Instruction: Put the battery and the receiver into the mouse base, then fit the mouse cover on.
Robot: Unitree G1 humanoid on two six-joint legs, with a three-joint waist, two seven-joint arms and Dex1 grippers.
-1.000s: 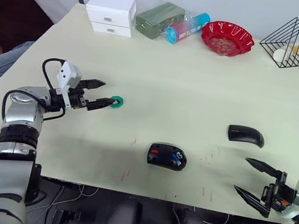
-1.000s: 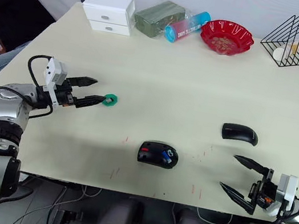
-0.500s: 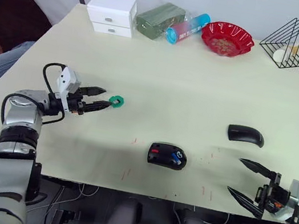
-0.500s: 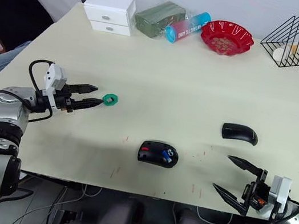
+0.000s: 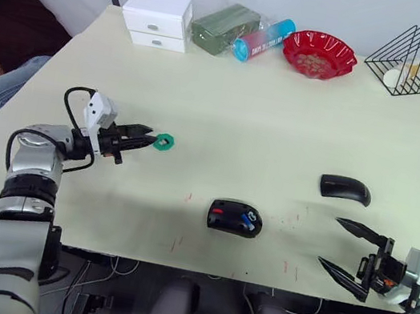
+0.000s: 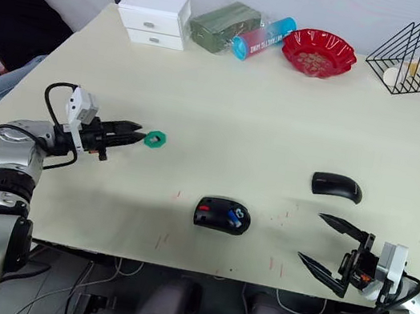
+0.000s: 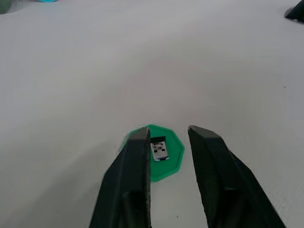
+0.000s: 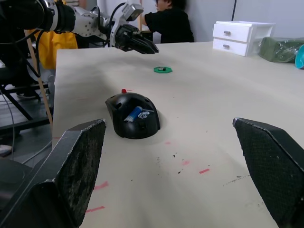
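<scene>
The receiver (image 7: pixel 159 149), a small metal plug, lies in a green holder disc (image 5: pixel 164 142) on the table's left side. My left gripper (image 5: pixel 148 140) points at the disc, and its fingers stand narrowly apart over the disc's near edge with nothing between them. The black mouse base (image 5: pixel 235 218) sits near the front centre with the battery (image 5: pixel 247 218) lying inside it. To its right rests the glossy black mouse cover (image 5: pixel 345 189). At the front right edge my right gripper (image 5: pixel 331 242) is wide open and empty, facing the base (image 8: pixel 133 121).
Along the far edge stand a white drawer box (image 5: pixel 156 18), a green pack (image 5: pixel 223 27), a blue and red tube (image 5: pixel 263 39), a red bowl (image 5: pixel 319 53) and a black wire rack (image 5: pixel 410 58). A person (image 8: pixel 168 21) sits beyond the table's left side.
My left gripper's fingers have drawn together from wide apart to a narrow gap at the green disc. The right gripper has shifted slightly at the front edge and stays wide open.
</scene>
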